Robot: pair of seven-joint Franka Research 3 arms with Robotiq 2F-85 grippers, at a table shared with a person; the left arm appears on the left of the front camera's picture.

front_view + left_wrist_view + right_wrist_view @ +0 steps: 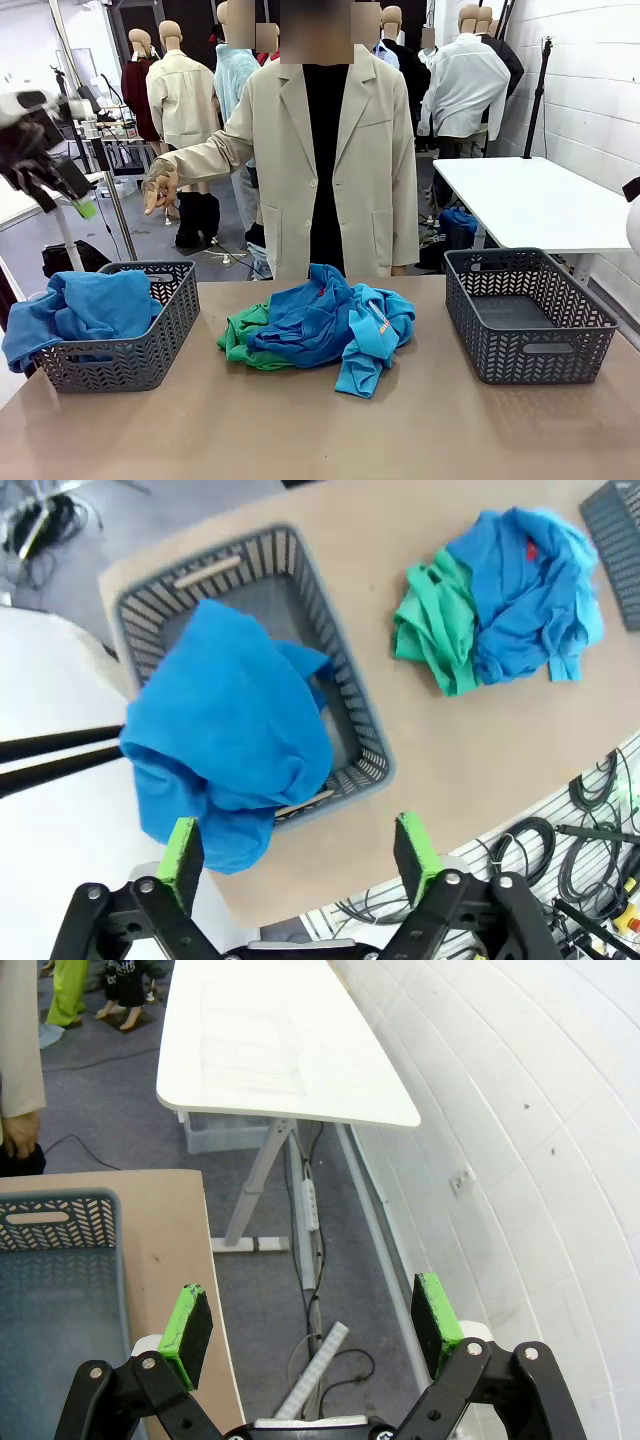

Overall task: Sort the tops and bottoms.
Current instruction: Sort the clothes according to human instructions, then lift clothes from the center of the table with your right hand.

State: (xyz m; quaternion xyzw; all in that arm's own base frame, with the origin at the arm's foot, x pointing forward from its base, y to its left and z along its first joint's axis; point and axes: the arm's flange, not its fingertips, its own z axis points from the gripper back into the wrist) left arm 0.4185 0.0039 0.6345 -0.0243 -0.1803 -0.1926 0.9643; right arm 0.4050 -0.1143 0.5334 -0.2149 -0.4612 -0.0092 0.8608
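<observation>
A royal blue top [85, 310] lies in the left grey basket [170, 330] and hangs over its left rim. More blue tops [330, 320] sit heaped at the table's middle, with a green bottom [240, 340] showing under their left side. My left gripper [80, 205] hangs high above the left basket. In the left wrist view it [300, 850] is open and empty above the blue top [225, 730] in the basket [340, 660], with the green bottom [440, 630] farther off. My right gripper [315, 1325] is open and empty over the floor, beside the right basket [60, 1260].
The right grey basket [530, 320] stands empty. A person in a beige jacket [320, 150] stands at the far edge with one hand [158, 188] raised off the table. A white side table [540, 200] stands behind on the right.
</observation>
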